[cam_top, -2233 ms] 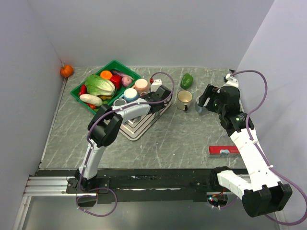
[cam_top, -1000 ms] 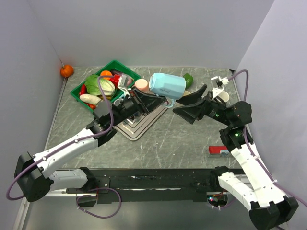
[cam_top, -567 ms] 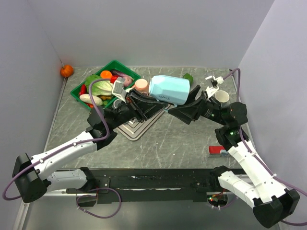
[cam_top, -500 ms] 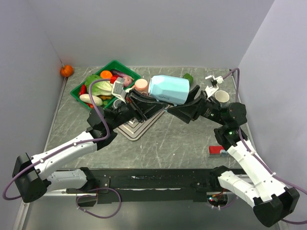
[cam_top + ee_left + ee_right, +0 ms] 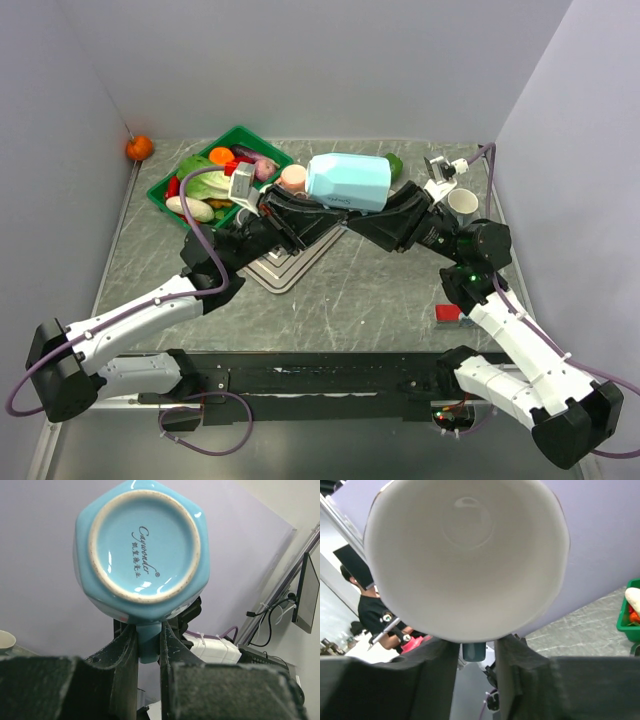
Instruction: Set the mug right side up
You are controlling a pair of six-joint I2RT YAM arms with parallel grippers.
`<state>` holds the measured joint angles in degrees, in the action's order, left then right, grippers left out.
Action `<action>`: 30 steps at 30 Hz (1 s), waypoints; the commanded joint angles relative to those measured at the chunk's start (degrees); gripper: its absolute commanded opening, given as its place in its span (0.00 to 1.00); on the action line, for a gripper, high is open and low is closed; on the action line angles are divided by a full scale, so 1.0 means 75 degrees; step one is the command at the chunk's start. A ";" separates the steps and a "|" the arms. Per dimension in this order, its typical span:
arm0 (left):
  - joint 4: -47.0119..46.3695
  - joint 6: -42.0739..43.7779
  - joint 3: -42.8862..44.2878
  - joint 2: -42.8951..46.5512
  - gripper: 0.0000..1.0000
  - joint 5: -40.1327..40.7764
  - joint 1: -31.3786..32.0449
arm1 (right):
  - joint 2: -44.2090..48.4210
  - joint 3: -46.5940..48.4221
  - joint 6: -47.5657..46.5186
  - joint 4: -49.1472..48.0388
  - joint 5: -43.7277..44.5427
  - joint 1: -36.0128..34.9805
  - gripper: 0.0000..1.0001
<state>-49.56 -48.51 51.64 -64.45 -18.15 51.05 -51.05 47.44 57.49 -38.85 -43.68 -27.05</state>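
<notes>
While our left gripper pinches the handle of the light-blue faceted ceramic mug, held sideways in mid-air, our right gripper has its jaws half apart under the rim; whether it grips, we cannot tell. Tipping it upright onto the grey marbled table remains.

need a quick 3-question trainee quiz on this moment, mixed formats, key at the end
1. True or false: the mug is right side up.
2. Which part of the mug does the left gripper clamp? A) rim B) handle C) base
3. Fill in: the right wrist camera looks straight into the mug's ____.
Key: 1. False, it lies on its side, held in the air. 2. B, the handle sits between the fingers. 3. Opening, white inside.
</notes>
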 commanded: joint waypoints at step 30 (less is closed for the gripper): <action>0.3359 0.0854 0.0217 0.0518 0.96 0.2395 0.0178 | 0.0842 0.2308 -0.4333 0.6373 0.7457 0.0125 0.00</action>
<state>-34.89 -45.01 50.81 -64.47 -9.82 52.10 -44.95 55.29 38.87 0.97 -11.18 -27.64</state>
